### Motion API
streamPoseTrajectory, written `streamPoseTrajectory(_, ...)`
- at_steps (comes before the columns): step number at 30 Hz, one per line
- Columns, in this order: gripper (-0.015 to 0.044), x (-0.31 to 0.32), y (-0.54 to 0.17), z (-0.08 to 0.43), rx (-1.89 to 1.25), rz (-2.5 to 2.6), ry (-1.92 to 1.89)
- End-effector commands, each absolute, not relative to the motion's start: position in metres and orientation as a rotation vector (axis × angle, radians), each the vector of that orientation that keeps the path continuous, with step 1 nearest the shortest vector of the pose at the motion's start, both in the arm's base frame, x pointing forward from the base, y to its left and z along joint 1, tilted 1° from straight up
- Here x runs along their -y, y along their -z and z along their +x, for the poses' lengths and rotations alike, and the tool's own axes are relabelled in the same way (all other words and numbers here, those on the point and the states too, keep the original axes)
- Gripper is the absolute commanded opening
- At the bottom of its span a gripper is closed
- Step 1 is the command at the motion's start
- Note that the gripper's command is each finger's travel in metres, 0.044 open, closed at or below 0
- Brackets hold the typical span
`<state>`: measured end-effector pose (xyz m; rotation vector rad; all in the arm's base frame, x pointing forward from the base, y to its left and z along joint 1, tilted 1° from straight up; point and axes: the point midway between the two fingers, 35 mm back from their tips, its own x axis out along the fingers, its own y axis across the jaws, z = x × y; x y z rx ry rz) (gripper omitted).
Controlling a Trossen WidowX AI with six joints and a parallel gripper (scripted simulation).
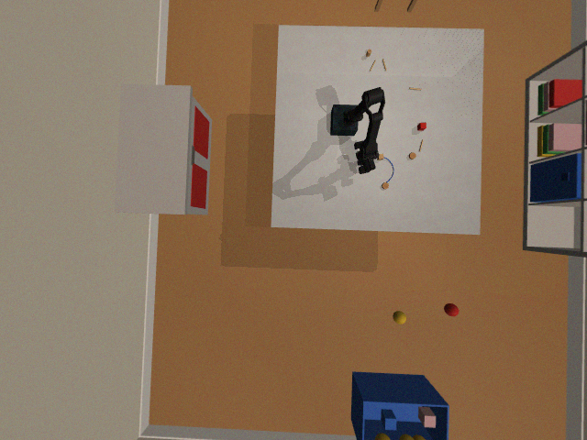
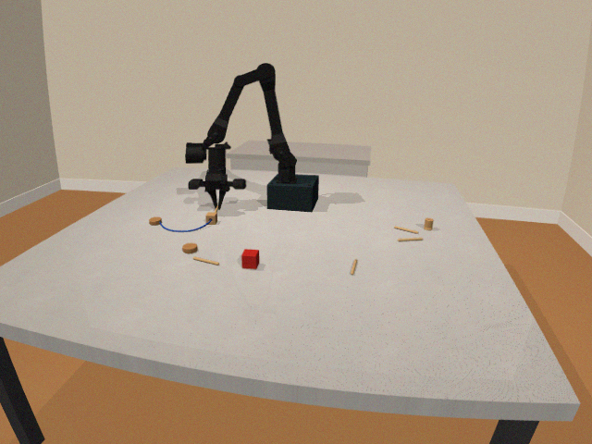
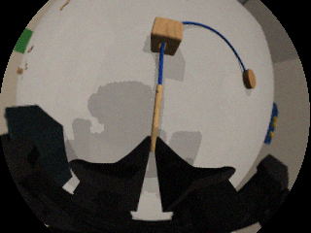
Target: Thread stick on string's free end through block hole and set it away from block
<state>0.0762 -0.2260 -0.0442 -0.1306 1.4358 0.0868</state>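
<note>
My gripper [image 2: 218, 208] [image 3: 153, 139] is shut on the end of the wooden stick [image 3: 156, 114], low over the table on the arm-base side of the block. The wooden block [image 1: 381, 157] [image 2: 211, 218] [image 3: 166, 34] stands on the table, apart from the fingers. The blue string [image 1: 393, 168] [image 2: 180, 231] [image 3: 161, 65] runs from the stick's far end into the hole in the block's near face. It comes out at the opposite side and curves to the round button [image 1: 384, 186] [image 2: 154, 221] [image 3: 250, 79]. The stick is wholly out of the block.
A red cube [image 1: 422, 126] [image 2: 250, 259], a loose round button [image 1: 412, 155] [image 2: 190, 248] and a loose stick [image 1: 420, 145] [image 2: 205, 261] lie beyond the block. Another stick [image 1: 415, 89] [image 2: 353, 266] lies farther off. Two sticks lie near a small cylinder [image 1: 369, 52] [image 2: 428, 224].
</note>
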Motion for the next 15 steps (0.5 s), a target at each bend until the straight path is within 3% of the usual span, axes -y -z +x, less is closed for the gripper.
streamPoseTrajectory(1,0.0000,0.226,0.047,0.074,-1.447,-0.133,-0.088)
streamPoseTrajectory(4,0.0000,0.226,0.047,0.074,-1.447,-0.133,-0.088)
streamPoseTrajectory(12,0.0210,0.228,0.034,0.077,-1.436,-0.132,-0.085)
streamPoseTrajectory(15,0.0210,0.230,-0.012,0.077,-1.435,-0.140,-0.078)
